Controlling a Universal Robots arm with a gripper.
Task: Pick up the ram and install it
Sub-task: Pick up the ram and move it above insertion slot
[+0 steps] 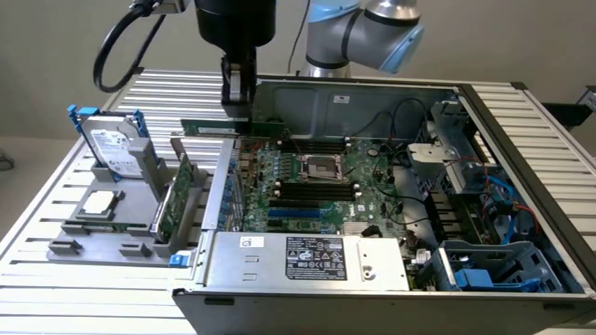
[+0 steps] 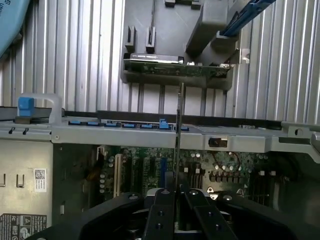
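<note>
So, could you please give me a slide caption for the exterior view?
Gripper holding the ram level over the side wall of the open computer case.

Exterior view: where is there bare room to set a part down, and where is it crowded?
Bare slatted table lies between the grey holder and the near edge, beyond the drive, and along the exterior view's right of the case. Crowded: inside the case, and over its rim, where the gripper holds the ram.
</note>
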